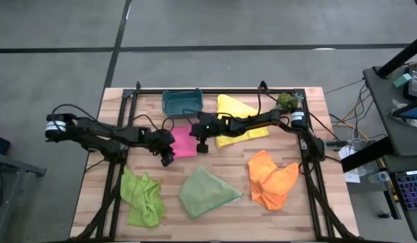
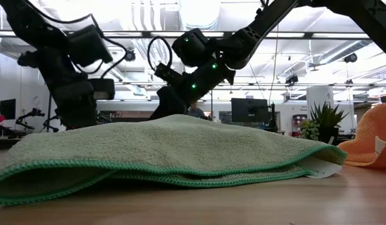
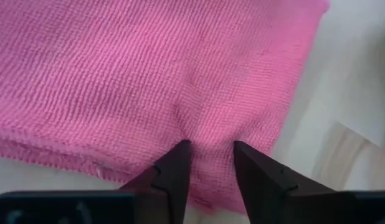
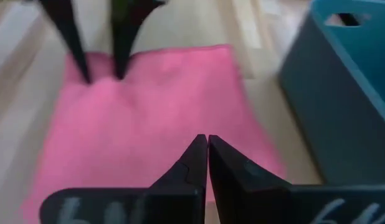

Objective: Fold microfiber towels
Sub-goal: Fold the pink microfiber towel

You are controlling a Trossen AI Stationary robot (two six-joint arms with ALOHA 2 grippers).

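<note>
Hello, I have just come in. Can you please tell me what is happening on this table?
Two dark robot arms are working on the small pink microfiber towel near the middle of the wooden table. The left claw has its fingers apart, tips pressing on one edge of the cloth. The right claw is shut, just above the opposite side, next to the teal plastic bin. The yellow, orange, pale sage green and lime green towels lie loose around it.

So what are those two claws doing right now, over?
Left claw open, tips on pink towel. Right claw shut, over same towel. Teal bin close beside.
</note>
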